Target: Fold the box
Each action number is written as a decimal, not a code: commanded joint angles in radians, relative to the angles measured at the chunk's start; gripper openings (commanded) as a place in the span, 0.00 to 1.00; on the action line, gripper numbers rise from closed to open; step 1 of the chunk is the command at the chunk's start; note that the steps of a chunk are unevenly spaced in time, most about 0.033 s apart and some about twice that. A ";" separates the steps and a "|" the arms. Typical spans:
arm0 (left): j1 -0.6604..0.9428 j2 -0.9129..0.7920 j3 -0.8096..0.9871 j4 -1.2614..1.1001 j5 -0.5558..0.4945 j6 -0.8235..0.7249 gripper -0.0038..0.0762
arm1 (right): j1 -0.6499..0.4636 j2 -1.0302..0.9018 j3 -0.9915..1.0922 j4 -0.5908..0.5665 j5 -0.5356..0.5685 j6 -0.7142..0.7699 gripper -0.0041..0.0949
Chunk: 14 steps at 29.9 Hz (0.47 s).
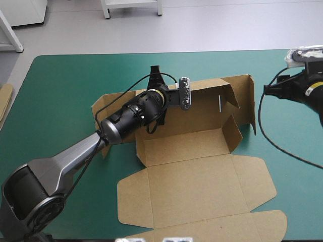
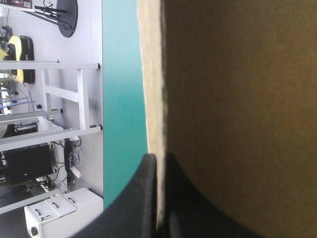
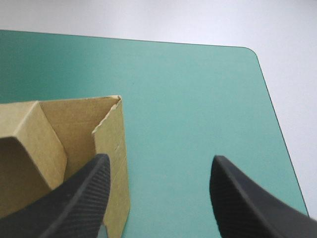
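Spare board [image 1: 4,98] lies at the table's left edge, well clear of both sets of fingers, so we ignore it.

Left gripper [image 2: 157,157]: fingers all but closed, pinching the top edge of the box's far wall [image 2: 237,99], with the board sandwiched between them. The box [image 1: 186,146] sits mid-table on the teal-green cover [image 1: 65,101], with walls partly raised. The lid panel [image 1: 202,191] lies flat behind the left fingers, on the arm's side.

Risks on the left:
- The pinch looks shallow, with only the tips over the wall's edge. If we pull or twist, the wall likely slips out.
- Nothing pins the base. If we push on the wall, the whole box probably slides across the cover instead of folding at the score.
- If we over-rotate, the board creases off the score line.

Right gripper [image 3: 161,157]: fingers spread wide, holding nothing, only bare cover between them. The end flap [image 3: 113,148] stands just beside one finger, outside the gap as far as we can tell.

Risks on the right:
- If we close now, we grab air or clip the flap's edge.
- If we advance, that finger may shove the flap outward and skew the box against the left pinch, tearing the board or popping it free.
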 commanded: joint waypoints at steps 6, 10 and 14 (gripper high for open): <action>0.000 -0.057 -0.020 0.298 -0.174 -0.022 0.04 | -0.093 0.150 -0.280 0.249 0.060 -0.167 0.60; 0.050 -0.057 -0.020 0.306 -0.283 -0.022 0.04 | -0.093 0.182 -0.311 0.320 0.067 -0.205 0.60; 0.057 -0.057 -0.020 0.282 -0.246 -0.034 0.04 | -0.093 0.195 -0.312 0.318 0.081 -0.209 0.60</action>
